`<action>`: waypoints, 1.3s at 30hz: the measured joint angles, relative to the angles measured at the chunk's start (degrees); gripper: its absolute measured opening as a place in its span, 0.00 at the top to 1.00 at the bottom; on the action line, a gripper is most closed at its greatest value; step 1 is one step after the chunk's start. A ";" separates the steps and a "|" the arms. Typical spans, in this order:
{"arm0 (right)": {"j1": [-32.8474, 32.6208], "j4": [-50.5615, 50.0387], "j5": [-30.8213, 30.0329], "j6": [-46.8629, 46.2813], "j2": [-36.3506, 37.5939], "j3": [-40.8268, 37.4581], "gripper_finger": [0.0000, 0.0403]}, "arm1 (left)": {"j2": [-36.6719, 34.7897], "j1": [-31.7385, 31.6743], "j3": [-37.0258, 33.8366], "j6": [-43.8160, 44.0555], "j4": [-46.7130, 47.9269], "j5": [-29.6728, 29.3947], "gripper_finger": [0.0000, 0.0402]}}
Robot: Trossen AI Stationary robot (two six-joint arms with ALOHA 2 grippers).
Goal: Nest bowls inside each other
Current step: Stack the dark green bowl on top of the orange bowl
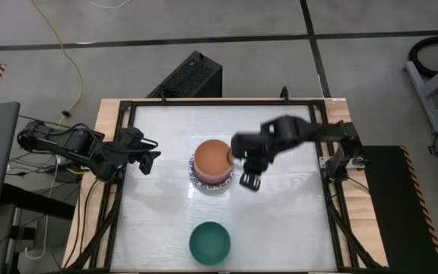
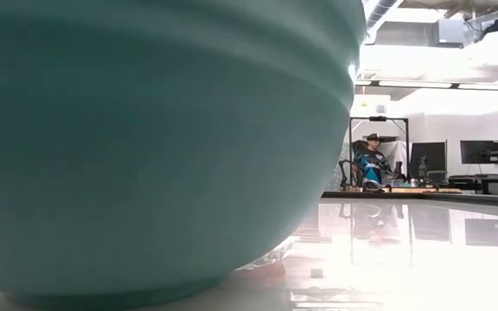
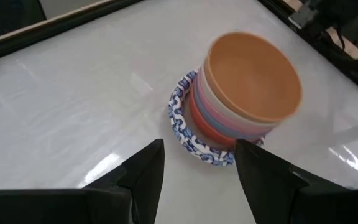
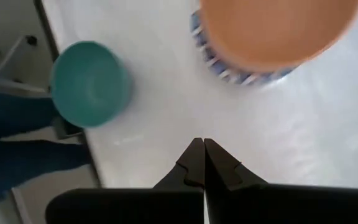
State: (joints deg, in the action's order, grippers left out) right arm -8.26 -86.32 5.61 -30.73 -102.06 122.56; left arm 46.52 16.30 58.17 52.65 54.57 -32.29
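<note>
Green bowl point(image 2: 154, 138) fills the glossy white table point(image 2: 422, 250); seated person point(image 2: 372, 162) beyond.

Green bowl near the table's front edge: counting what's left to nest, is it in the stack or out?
Out. The round green bowl sits alone, apart from the orange-topped bowl stack.

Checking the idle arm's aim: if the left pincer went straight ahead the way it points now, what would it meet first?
Most likely the stack of bowls: it sits dead ahead of the open left pincer, orange bowl on top. Only bare table lies between them, though the pincer's height is hard to judge.
</note>
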 joint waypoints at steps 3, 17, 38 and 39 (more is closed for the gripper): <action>-5.15 0.65 -0.84 -10.14 -0.59 -0.14 0.97 | 0.00 0.02 0.00 -2.39 0.00 0.58 0.54; -19.44 15.63 -10.14 -23.45 -12.53 -1.36 0.97 | -0.02 0.02 -0.02 -5.14 0.02 0.65 0.54; -17.41 25.88 -11.55 -32.83 -27.34 -1.40 0.62 | 0.00 0.02 -0.02 -5.13 0.06 7.22 0.54; -17.14 26.03 -11.14 -32.87 -27.34 -1.40 0.59 | -0.01 0.02 -0.02 -5.39 0.08 7.65 0.54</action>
State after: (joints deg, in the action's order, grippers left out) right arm -25.40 -60.29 -5.53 -63.60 -129.40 121.16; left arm 46.51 16.32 58.15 47.26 54.64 -24.64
